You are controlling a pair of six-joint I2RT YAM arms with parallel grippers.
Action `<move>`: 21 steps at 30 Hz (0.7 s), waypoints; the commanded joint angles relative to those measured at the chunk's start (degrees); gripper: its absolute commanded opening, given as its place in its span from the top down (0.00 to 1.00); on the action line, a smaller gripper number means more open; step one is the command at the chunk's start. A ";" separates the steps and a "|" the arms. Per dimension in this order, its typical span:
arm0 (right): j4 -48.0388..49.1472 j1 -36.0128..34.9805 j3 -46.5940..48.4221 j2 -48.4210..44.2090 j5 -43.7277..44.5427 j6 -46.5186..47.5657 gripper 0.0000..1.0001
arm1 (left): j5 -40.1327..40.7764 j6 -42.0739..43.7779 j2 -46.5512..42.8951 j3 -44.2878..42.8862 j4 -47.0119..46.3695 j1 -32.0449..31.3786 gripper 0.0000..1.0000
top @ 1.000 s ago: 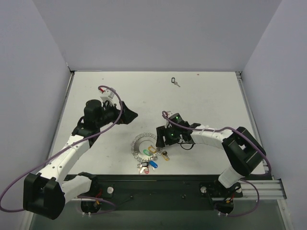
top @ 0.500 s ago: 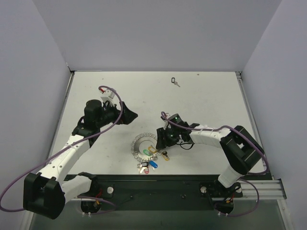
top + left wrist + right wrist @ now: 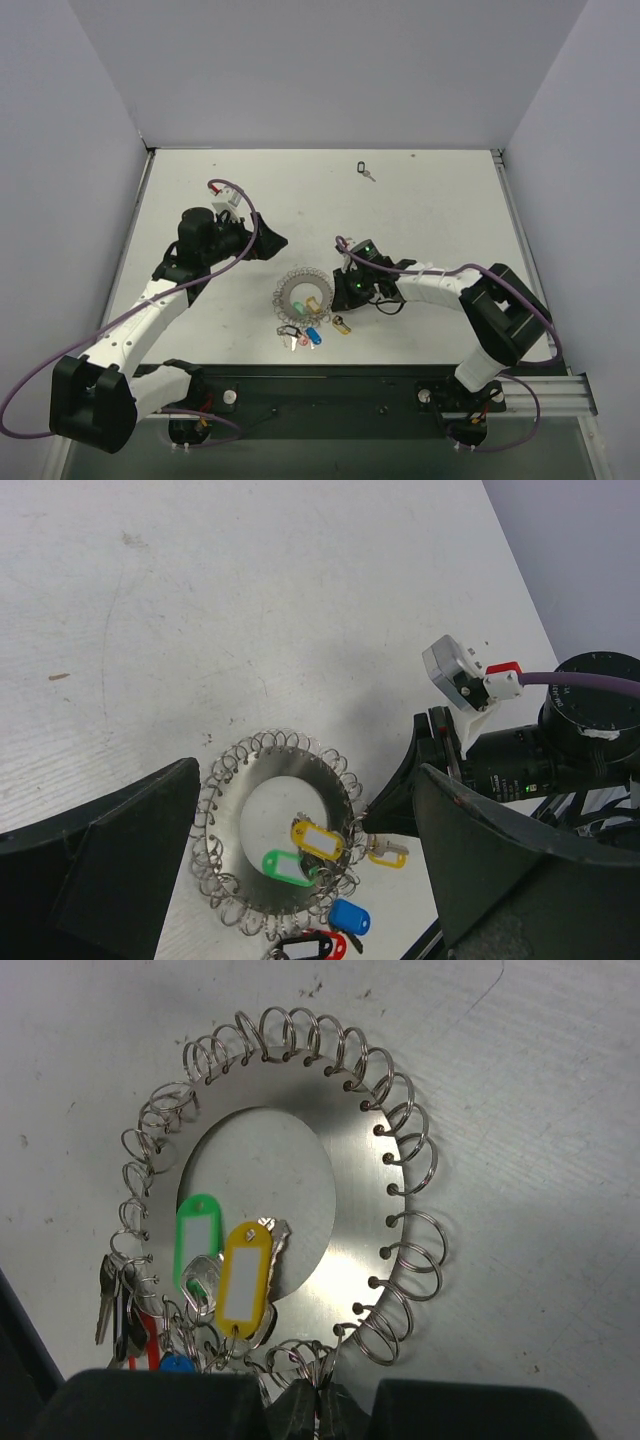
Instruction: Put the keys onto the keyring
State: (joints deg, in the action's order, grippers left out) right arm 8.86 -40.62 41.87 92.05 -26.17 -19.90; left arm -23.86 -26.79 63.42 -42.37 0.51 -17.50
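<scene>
Closing finished on the right gripper (image 3: 312,1400)? It stood open a second ago. (A)
Yes. Fingertips are now pinched shut on a coil loop (image 3: 318,1365) at the near rim of the keyring (image 3: 340,1190), right at the tips. The ring has also shifted a little. (B)
Left gripper (image 3: 265,241)? (A)
Jaws wide apart, holding nothing, ring below and ahead of it. (B)
Keys? (A)
Green key (image 3: 197,1240) and yellow key (image 3: 243,1275) lie inside the ring's hole, just ahead of the right tips. Blue key (image 3: 350,917) and red key (image 3: 335,945) hang off the rim beside them. A black-headed key (image 3: 365,170) lies far beyond both grippers, not on yet. Likely the ring is being anchored for threading. (B)
</scene>
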 commanded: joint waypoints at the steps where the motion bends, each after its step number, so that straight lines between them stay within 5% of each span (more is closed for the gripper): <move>1: 0.45 0.19 4.71 -2.05 4.72 -0.75 1.00 | 0.92 0.59 -1.19 -0.61 -0.60 0.01 0.02; 9: 2.21 4.14 9.54 -6.18 8.60 -2.25 1.00 | 2.58 1.38 -2.42 -0.52 2.12 0.01 0.03; 16: 0.36 3.01 7.63 -4.77 3.51 -2.07 0.99 | 3.55 1.47 -2.25 0.01 2.56 0.01 0.02; 18: 0.72 0.81 6.22 -5.39 3.41 -2.51 0.87 | 3.90 1.21 -2.07 0.36 2.30 -0.08 0.03; 21: 1.59 -0.95 3.49 -7.49 3.58 -3.12 0.54 | 4.08 0.95 -1.54 0.53 2.04 0.01 0.03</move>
State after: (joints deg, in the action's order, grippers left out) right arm 9.72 -39.09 47.97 87.92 -20.75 -22.15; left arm -20.75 -26.30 62.17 -41.78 3.29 -17.50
